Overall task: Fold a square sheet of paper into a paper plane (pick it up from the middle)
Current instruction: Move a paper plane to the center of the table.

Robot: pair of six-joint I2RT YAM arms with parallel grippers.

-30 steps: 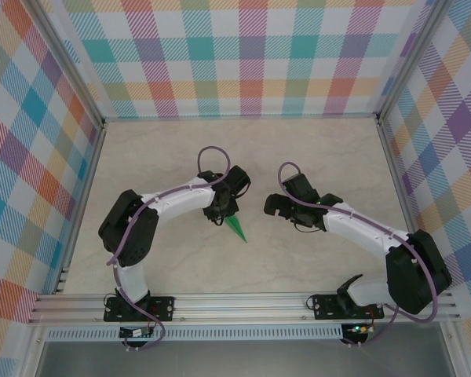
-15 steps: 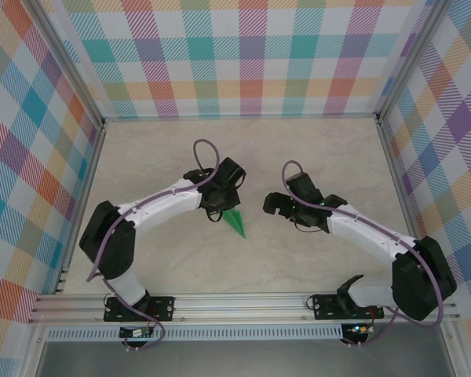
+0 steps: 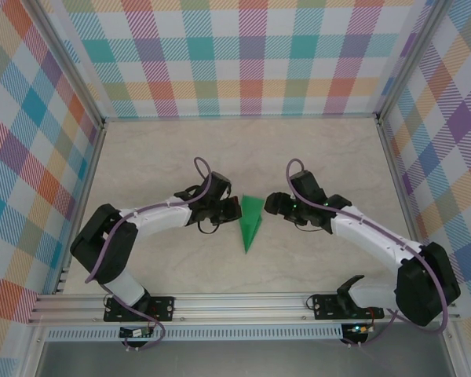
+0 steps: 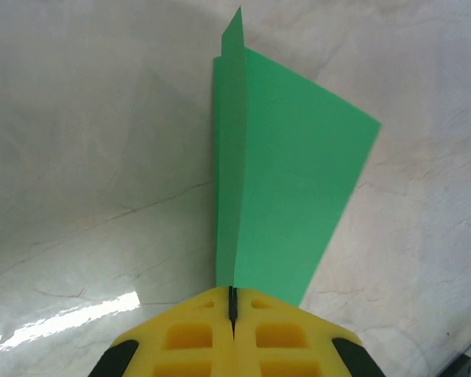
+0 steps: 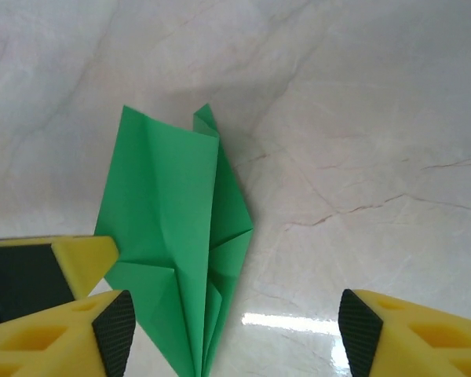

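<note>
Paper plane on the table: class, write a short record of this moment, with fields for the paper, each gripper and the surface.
paper: green paper plane, folded narrow, its point toward the arm bases
left gripper: shut on the paper plane's edge
right gripper: open, the paper plane in the gap close to one finger, not gripped
surface: pale marble-look table

You're looking into a robotics lab cell, aluminium rails (image 3: 243,302) framing a marble-look desk (image 3: 322,157), plaid panels (image 3: 243,63) walling it in, left arm (image 3: 153,212) and right arm (image 3: 369,233) sitting bolted alongside.
</note>
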